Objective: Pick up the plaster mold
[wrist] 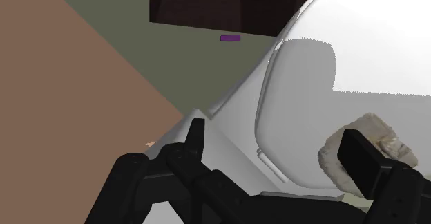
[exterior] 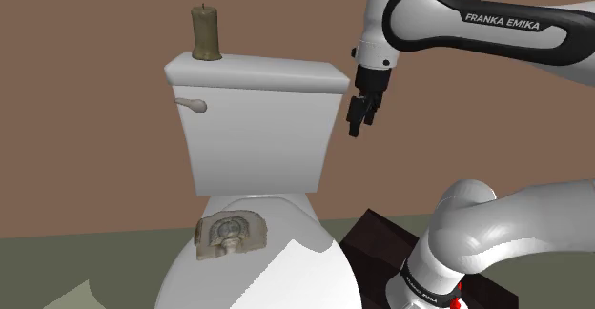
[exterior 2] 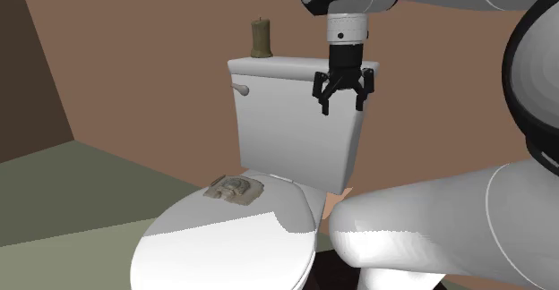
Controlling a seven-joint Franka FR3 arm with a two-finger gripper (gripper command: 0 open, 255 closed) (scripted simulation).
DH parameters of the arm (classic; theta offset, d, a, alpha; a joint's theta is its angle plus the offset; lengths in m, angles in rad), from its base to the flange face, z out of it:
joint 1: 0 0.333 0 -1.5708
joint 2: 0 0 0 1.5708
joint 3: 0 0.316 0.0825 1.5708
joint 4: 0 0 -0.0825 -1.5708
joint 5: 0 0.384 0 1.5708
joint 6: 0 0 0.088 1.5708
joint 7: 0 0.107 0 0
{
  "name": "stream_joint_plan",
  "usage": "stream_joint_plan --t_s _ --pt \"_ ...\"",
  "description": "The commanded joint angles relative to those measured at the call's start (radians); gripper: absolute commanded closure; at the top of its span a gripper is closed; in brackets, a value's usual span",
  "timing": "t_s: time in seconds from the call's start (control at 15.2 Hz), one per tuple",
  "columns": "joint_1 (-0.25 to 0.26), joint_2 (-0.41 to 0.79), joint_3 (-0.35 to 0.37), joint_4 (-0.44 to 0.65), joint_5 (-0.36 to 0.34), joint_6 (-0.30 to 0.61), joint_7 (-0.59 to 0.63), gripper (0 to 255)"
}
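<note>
I hang my gripper (exterior: 357,126) open and empty right of centre in the shoulder view, beside the toilet tank (exterior: 257,135), clear to descend on the plaster mold (exterior: 230,236) lying lower left on the lid (exterior: 286,264).

You've got one readable mark: "FRANKA EMIKA", white caps, on the dark cover of the arm (exterior: 502,19), approx 1 o'clock in the shoulder view. The lettering runs along the upper link, slanting down a bit toward 3 o'clock. A dark band (exterior: 426,286) on the lower link, approx 5 o'clock in the same view, has small white lettering, too small for you to read. In the wrist view, a small purple patch (wrist: 230,38) sits on the floor just beside the dark stand (wrist: 207,1); can't tell if it carries txt.
</note>
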Motion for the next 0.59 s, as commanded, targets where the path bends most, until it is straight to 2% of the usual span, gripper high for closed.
stream_joint_plan --t_s 0.0,0.53 --pt "0.0 0.0 0.0 0.0 0.0 0.0 0.0 0" --pt "0.001 0.203 0.217 0.052 0.08 0.087 0.306 0"
